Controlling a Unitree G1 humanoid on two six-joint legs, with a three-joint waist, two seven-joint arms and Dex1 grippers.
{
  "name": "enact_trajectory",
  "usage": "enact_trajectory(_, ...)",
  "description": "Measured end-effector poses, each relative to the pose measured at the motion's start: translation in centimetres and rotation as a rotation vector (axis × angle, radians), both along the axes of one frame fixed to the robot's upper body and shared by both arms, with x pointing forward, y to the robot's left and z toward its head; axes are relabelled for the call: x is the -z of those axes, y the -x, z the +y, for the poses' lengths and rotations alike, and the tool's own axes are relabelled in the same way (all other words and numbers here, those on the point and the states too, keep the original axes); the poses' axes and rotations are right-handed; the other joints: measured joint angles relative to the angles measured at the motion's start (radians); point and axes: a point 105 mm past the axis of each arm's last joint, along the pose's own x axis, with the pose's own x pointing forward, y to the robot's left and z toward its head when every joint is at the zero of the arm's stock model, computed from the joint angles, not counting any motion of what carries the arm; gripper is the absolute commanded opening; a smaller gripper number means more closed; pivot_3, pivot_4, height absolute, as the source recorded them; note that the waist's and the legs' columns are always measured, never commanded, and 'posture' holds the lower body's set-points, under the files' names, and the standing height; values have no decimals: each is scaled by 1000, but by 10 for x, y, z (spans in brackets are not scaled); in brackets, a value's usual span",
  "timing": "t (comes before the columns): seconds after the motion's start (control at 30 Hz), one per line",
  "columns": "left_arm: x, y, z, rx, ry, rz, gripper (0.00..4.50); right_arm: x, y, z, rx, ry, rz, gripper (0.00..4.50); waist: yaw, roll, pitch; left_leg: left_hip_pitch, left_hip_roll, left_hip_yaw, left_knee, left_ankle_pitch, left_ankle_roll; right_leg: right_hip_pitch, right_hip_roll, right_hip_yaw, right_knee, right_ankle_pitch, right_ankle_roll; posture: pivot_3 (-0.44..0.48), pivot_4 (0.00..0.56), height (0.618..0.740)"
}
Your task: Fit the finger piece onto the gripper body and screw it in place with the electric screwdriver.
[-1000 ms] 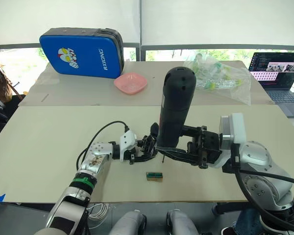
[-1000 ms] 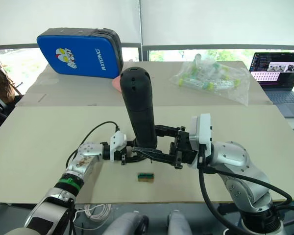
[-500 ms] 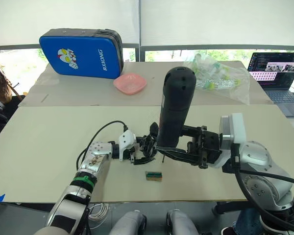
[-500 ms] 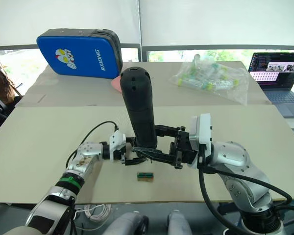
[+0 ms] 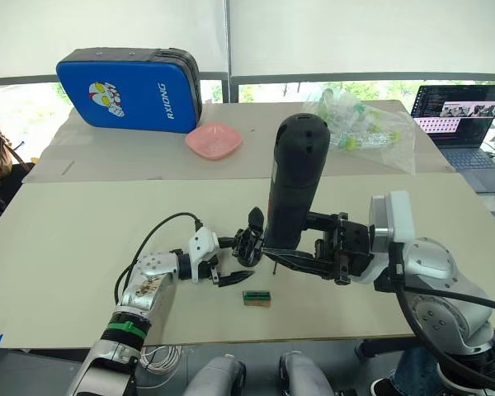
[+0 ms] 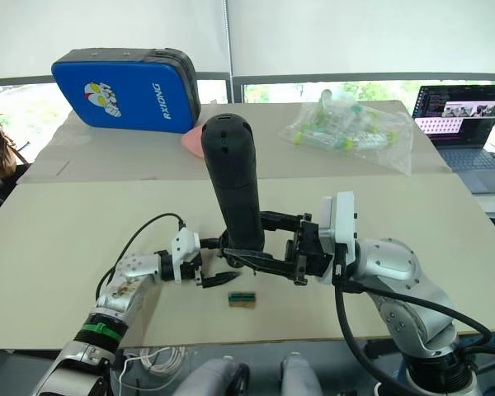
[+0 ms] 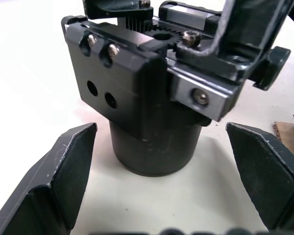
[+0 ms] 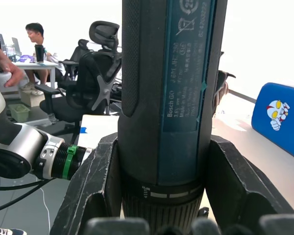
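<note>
— How is the electric screwdriver (image 5: 295, 186) oriented?
— It is held upright, rounded end up, clamped in the right tool (image 5: 301, 257).
— And the left tool (image 5: 231, 268)?
— Spread wide, nothing gripped; the gripper body (image 7: 152, 93) stands on the desk (image 5: 82, 239) between its fingers (image 7: 59, 176).

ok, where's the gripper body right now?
On the table near the front middle, the gripper body stands just ahead of the open left gripper, with the upright electric screwdriver right beside it.
</note>
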Motion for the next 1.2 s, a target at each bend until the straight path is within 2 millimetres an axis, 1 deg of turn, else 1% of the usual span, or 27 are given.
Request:
enact_trajectory(0.2,0,5,-9,-12,18,11,4458,0,0,0,2,-1,0,1945,10,0,0,0,0,0,0,0,0,0,0,0,0,0,0,0,150,740)
enact_trajectory(0.4,0,2,-13,-30,16,2,4458,0,-1,0,2,-5,0,1945,25,0,0,0,0,0,0,0,0,0,0,0,0,0,0,0,150,740)
enact_trajectory(0.63,1,-3,-16,-33,14,-3,4458,0,-1,0,4,-4,-1,1945,29,0,0,0,0,0,0,0,-1,1,0,0,0,0,0,0,150,740)
enact_trajectory(0.67,1,-4,-16,-34,14,-3,3952,0,-1,0,4,-4,-1,1945,29,0,0,0,0,0,0,0,-1,1,0,-1,0,0,1,0,150,740)
enact_trajectory(0.7,1,-5,-17,-35,13,-4,3783,0,-1,0,4,-4,-1,1945,30,0,0,0,0,0,1,0,-1,1,0,-1,0,0,1,0,150,740)
enact_trajectory(0.8,1,-6,-18,-43,6,-9,2441,0,-1,0,4,-4,-1,1945,30,0,0,0,0,0,1,0,-1,1,-1,-1,0,0,1,0,150,740)
enact_trajectory(0.83,2,-6,-19,-42,6,-9,2273,0,-1,0,4,-4,-1,1945,30,0,0,1,0,0,1,0,-1,1,-1,-1,0,0,1,0,150,740)
enact_trajectory(1.0,2,-6,-20,-38,2,-11,2278,-3,-1,1,1,-5,-13,1945,32,0,0,0,0,0,1,0,-1,1,-1,-1,0,0,1,0,150,740)
enact_trajectory(1.1,2,-6,-20,-37,0,-15,2278,-10,-2,4,-6,-14,-22,1945,32,0,0,1,0,0,1,1,-1,1,-1,-1,0,0,1,0,150,740)
enact_trajectory(1.2,2,-7,-20,-35,-2,-18,2278,-21,-4,9,-22,-36,-20,1945,32,0,0,1,0,0,1,1,-1,1,-1,-1,0,0,1,0,150,740)
